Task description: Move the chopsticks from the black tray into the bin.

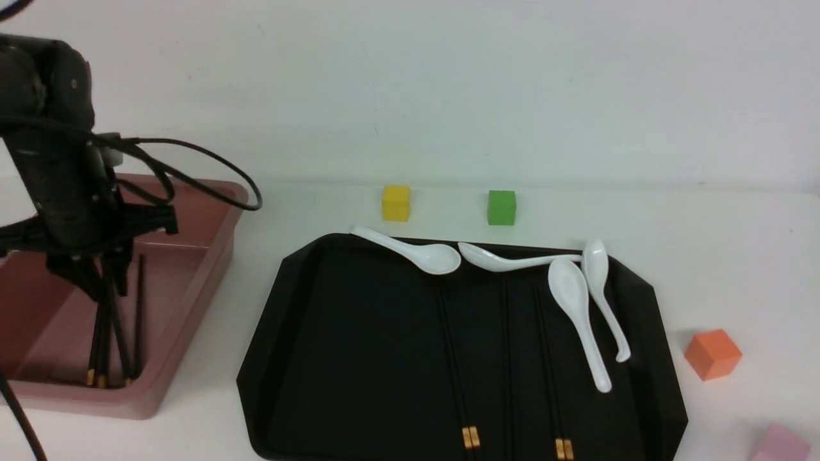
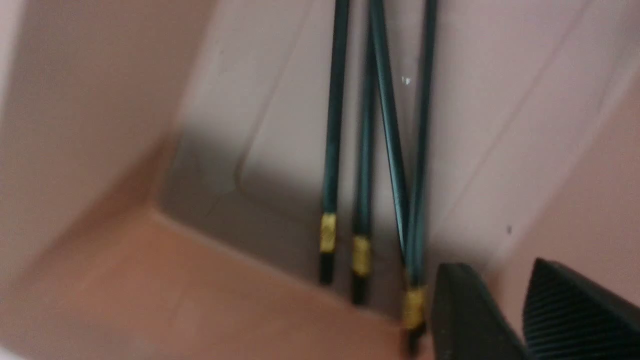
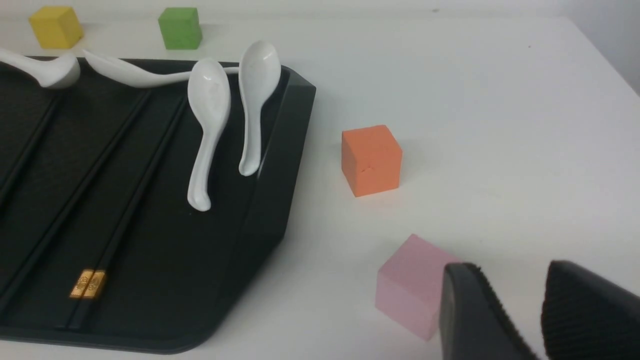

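Observation:
The black tray (image 1: 359, 346) lies mid-table. Black chopsticks with gold bands lie lengthwise on it, one pair (image 1: 453, 349) in the middle and one pair (image 1: 549, 365) further right, also in the right wrist view (image 3: 125, 220). The pink bin (image 1: 192, 301) stands at the left and holds several chopsticks (image 1: 118, 333) leaning in its near corner, seen close up in the left wrist view (image 2: 365, 150). My left gripper (image 1: 96, 282) hangs inside the bin beside them (image 2: 500, 267), open and empty. My right gripper (image 3: 510, 267) is open and empty over the table, right of the tray.
Several white spoons (image 1: 580, 314) lie along the tray's far and right side. A yellow cube (image 1: 396, 203) and a green cube (image 1: 501, 207) stand behind the tray. An orange cube (image 1: 712, 353) and a small pink cube (image 3: 410, 285) sit right of it, the pink one next to my right gripper.

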